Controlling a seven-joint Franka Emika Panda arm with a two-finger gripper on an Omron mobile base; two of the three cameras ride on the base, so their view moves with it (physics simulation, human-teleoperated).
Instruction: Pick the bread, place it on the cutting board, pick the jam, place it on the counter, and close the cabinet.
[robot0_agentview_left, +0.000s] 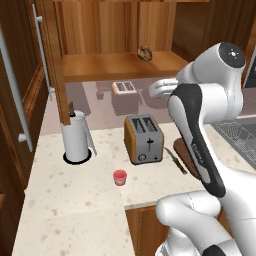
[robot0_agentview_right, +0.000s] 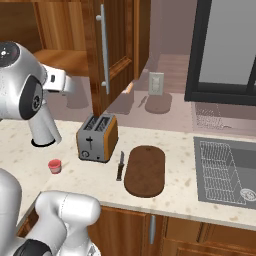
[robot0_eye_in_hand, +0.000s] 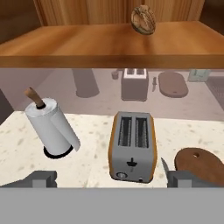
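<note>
Bread (robot0_eye_in_hand: 143, 19) sat on cabinet shelf (robot0_eye_in_hand: 109, 43) a little right of its middle; looked light, knobbly, firm — pinch across middle. Tool (robot0_eye_in_hand: 109, 178) was spread wide, empty, above the desk (robot0_eye_in_hand: 87, 131).

A beige, brown-speckled counter (robot0_agentview_left: 75, 200) runs along the wall; on it, from left to right, stand a white paper towel roll (robot0_agentview_left: 76, 136) on a dark base, an orange-sided toaster (robot0_agentview_left: 143, 138), a knife (robot0_agentview_right: 120, 165) lying flat just beside the toaster, and a dark oval cutting board (robot0_agentview_right: 145, 170); a small red jam (robot0_agentview_left: 119, 177) jar sits near the front, between roll and toaster; above, the open cabinet (robot0_agentview_left: 120, 37) has a wooden shelf (robot0_agentview_left: 105, 65) carrying the bread (robot0_agentview_left: 145, 52) toward its right.
</note>
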